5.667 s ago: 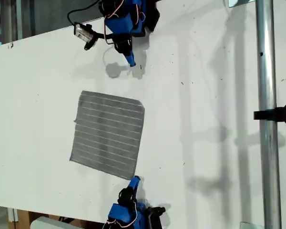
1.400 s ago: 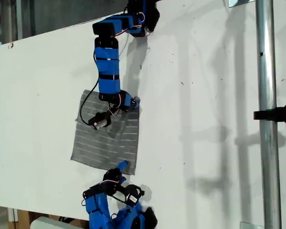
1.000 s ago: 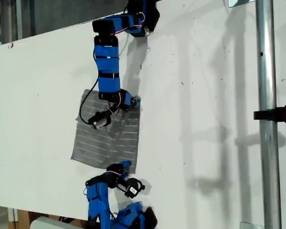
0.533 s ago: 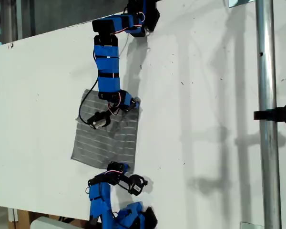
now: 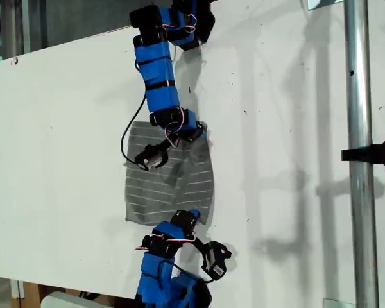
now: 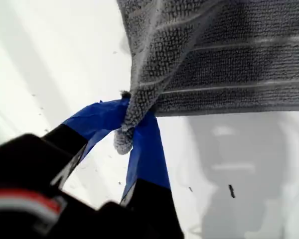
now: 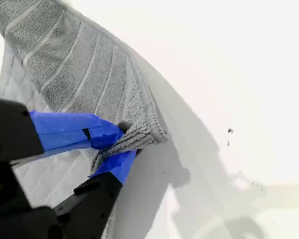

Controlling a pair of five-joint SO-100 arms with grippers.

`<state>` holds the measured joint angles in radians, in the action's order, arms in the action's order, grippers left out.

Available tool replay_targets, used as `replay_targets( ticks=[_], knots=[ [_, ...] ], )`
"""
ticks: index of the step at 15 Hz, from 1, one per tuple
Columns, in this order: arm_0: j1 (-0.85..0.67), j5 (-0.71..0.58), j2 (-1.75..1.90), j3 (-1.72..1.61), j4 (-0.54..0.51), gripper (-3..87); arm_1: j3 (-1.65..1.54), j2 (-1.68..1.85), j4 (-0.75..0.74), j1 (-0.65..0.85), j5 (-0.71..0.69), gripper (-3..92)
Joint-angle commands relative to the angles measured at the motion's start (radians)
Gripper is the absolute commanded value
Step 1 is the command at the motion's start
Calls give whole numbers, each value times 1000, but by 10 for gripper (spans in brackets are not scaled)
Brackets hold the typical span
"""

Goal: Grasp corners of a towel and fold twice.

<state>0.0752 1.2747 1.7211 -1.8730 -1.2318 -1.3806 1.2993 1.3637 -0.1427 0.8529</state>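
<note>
Your first gripper (image 6: pixel 134 132) and second gripper (image 7: pixel 114 147) each have their jaws clamped on a corner of the towel (image 5: pixel 173 186), lifting one edge off the tabletop (image 5: pixel 58 128) for folding.

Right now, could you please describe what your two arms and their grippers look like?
Both arms are built of blocky bright blue segments with black joints and motor housings. Thin red, white and black wires loop along them. My first gripper and my second gripper have flat blue fingers on black bases; each arm carries a small black wrist camera.

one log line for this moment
first gripper: shut on towel corner | second gripper: shut on towel corner | towel: unfolded, corners lifted
</note>
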Motion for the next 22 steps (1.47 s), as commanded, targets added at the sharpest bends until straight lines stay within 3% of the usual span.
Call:
replay_targets(
  ticks=[1,3,5,12,16,19,22],
  knots=[
    [152,112,21,127,-3,-29,18,170,14,-98,83,-3],
    [173,126,23,152,-2,-29,23,183,-5,-103,81,-3],
    [94,44,46,152,-31,-29,-38,189,-40,-9,49,-3],
    [-574,-449,100,109,-129,-29,-110,183,-172,494,-285,-3],
    [-854,-663,57,219,-137,-29,-54,199,-189,733,-459,-3],
    [-931,-738,41,345,-135,-29,31,290,-178,807,-545,-3],
    [-888,-703,48,273,-98,-29,-5,318,-149,744,-528,-3]
  ],
)
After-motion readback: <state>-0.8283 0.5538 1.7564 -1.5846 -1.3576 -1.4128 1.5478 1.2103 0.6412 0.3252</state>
